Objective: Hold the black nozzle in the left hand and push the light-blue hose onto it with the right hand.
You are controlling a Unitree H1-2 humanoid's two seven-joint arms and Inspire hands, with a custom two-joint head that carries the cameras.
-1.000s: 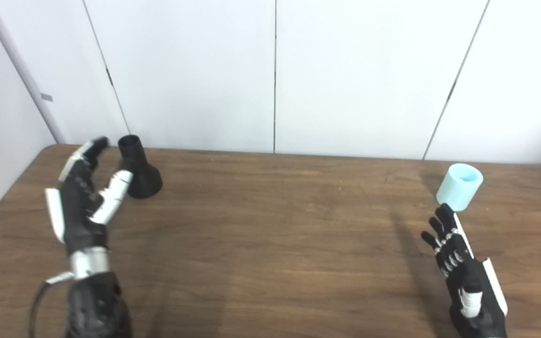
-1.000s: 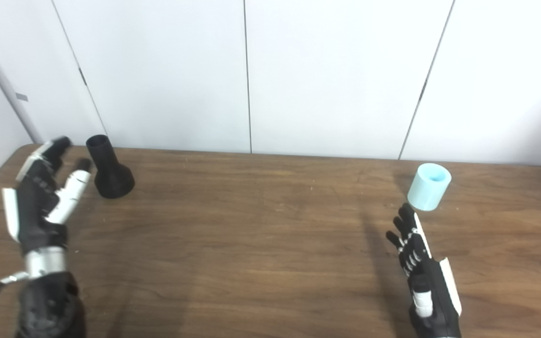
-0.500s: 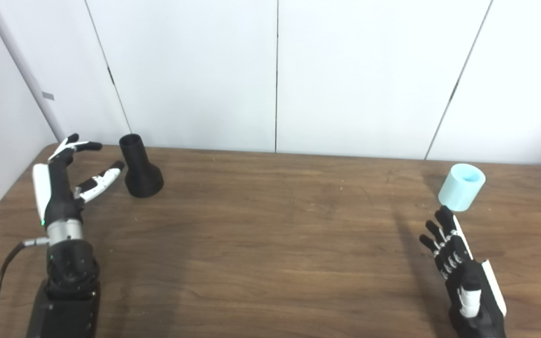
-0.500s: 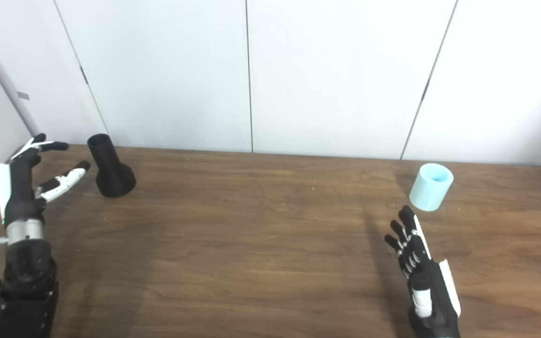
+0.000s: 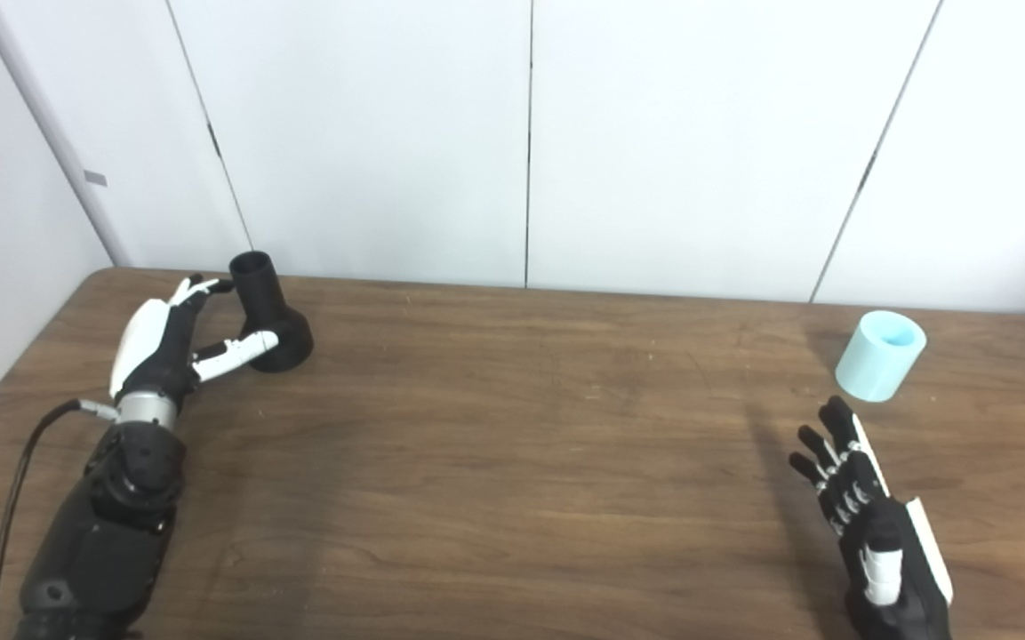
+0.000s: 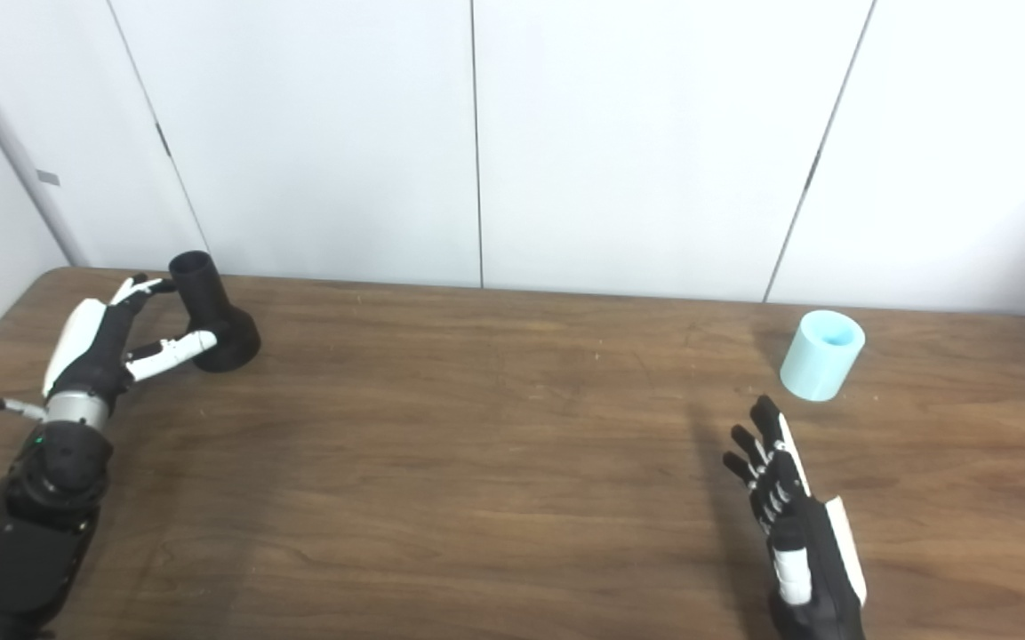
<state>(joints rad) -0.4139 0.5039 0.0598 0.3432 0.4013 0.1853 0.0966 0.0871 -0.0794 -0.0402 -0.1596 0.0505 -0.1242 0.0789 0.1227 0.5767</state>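
The black nozzle [image 5: 268, 313] stands upright on its flared base at the far left of the wooden table [image 5: 512, 444], narrow neck up. My left hand [image 5: 176, 342] is open right beside it: fingers reach toward the neck from the left and the white thumb lies in front of the base, not closed on it. The light-blue hose [image 5: 881, 355], a short hollow cylinder, stands on end at the far right. My right hand [image 5: 863, 511] is open, fingers spread and pointing up, a short way in front of the hose and apart from it.
White wall panels [image 5: 530, 142] rise directly behind the table's back edge. The left table edge runs close to my left arm [image 5: 108, 524], and a cable trails from the left wrist.
My left hand has dropped toward the table and moved right, up to the nozzle, its fingers now reaching toward the neck. The right hand has barely moved. The camera has shifted slightly.
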